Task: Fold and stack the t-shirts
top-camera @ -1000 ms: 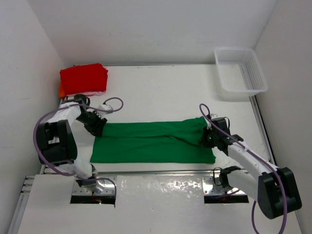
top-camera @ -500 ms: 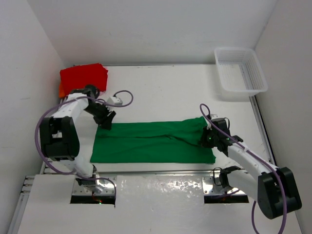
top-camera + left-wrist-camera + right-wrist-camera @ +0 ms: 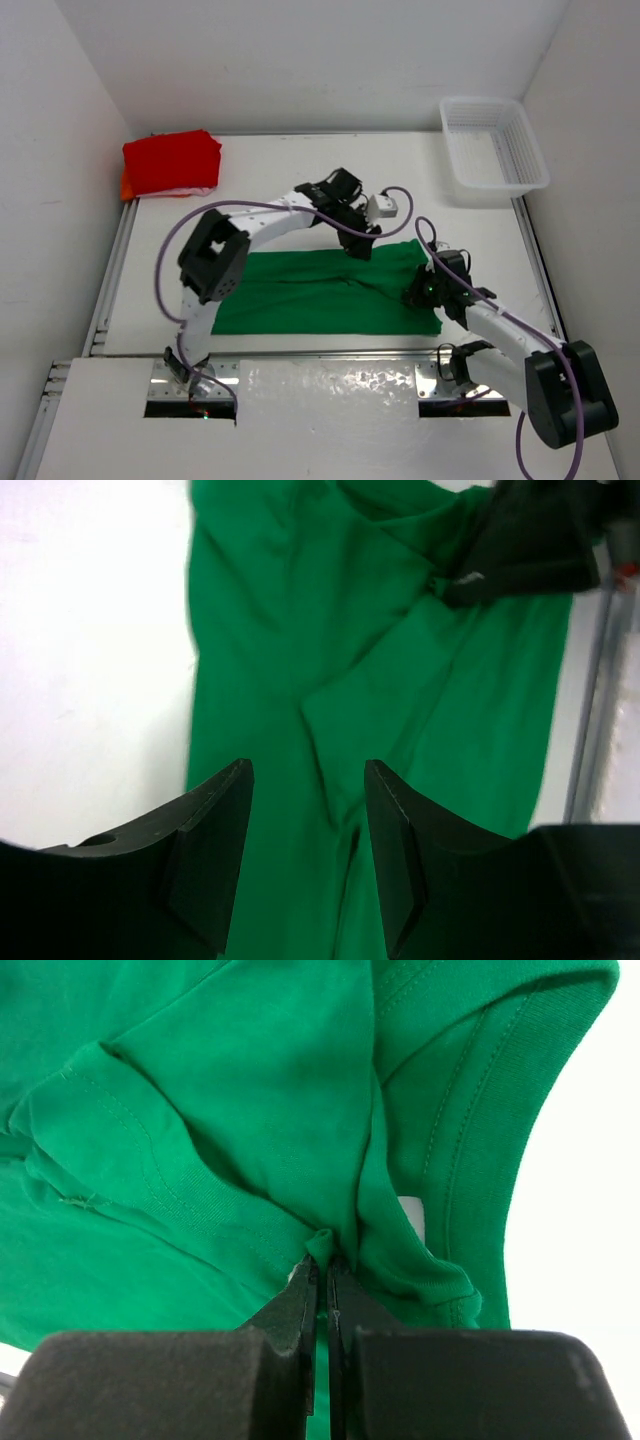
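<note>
Two grippers: right gripper [image 3: 323, 1272] pinched tight on a fold of the green t-shirt [image 3: 300, 295], left gripper [image 3: 305, 780] fingers apart, empty, above it.

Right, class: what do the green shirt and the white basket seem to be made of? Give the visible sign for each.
Green shirt: soft matte knit cloth, probably cotton; stitched hems, ribbed collar, creases.
White basket: likely plastic; thin open mesh walls.

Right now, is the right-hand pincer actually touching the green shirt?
Touching. The right wrist view shows it plainly: the right pincer is shut on a pinched fold of the green shirt, with the cloth bunched up between its tips.
</note>
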